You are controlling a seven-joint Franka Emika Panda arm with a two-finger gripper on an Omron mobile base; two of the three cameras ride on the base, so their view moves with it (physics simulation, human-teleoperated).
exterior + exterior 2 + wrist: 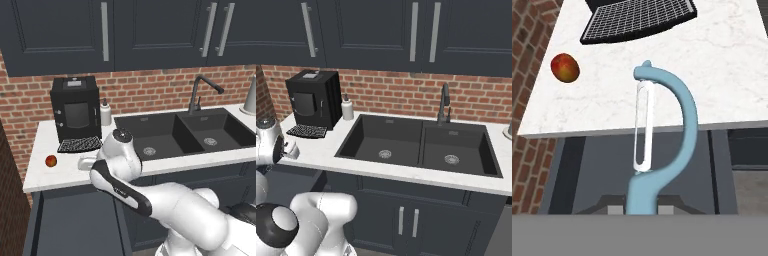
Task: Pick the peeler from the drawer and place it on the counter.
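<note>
The light-blue peeler (662,145) stands straight up in the hand view, its silvery blade (643,125) to the left of the curved arm. My gripper (643,209) is shut on its handle at the bottom of that view. The peeler's head hangs over the front edge of the white marble counter (727,75), above the open navy drawer (607,160) with its dark inside. From the left base view the drawer (75,220) juts out under the counter (70,175), and my arm bends over it.
A red apple (565,68) lies on the counter at the left, near the brick wall. A black coffee machine (76,114) with its grille tray (637,17) stands behind. A soap bottle (105,112) and the black double sink (185,132) lie to the right.
</note>
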